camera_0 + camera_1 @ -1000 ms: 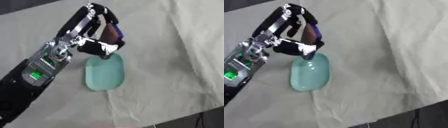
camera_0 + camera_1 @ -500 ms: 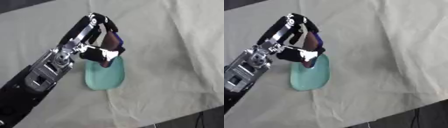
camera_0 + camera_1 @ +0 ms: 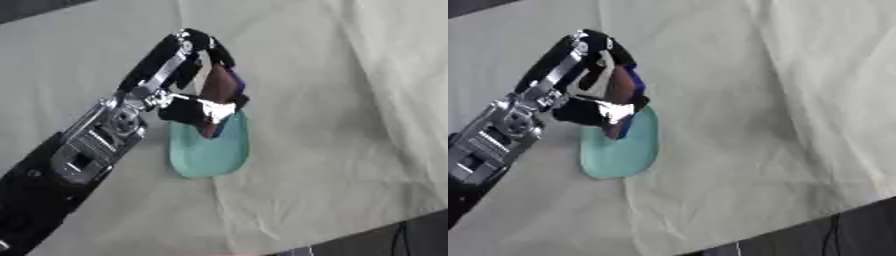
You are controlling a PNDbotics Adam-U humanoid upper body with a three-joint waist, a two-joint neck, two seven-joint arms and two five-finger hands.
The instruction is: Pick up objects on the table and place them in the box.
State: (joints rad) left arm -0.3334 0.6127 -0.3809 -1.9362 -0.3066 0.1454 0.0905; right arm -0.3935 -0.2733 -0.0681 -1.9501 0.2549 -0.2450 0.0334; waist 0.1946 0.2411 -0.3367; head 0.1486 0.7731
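Left hand: my left hand (image 3: 203, 95) comes in from the lower left, fingers curled round a dark object (image 3: 220, 90), brown with a blue edge showing. I read that as held, not merely touched.

Object: it sits inside the hand, above the upper end of a pale green oval (image 3: 210, 150) that lies flat on the cloth (image 3: 350, 100). Whether its lower tip touches the oval I cannot tell.

Change: over the last second the wrist has rolled and the arm has come down a little. The forearm panel that faced me then, with its green light, still faces me, but the light is now off, and the curled fingers have moved from above the oval's top edge to overlap its upper part. The dark object has stayed in the same curl of fingers throughout.

Oval: it has not moved on the cloth. The same end points toward me in every view.

Meaning: the pick looks done for this one item, and I judge the hand is in the carry stage. Only the placing remains for it.

Box: nothing in either view that I can be sure is it. I cannot say which way the carry must go.

Right hand: not in either view.

Risk: the hand passes low over the oval. If the object's tip drags on it, the oval could shift or the object could twist in the fingers.

Still to pick: nothing else in view; what part the oval plays in the task I cannot tell.
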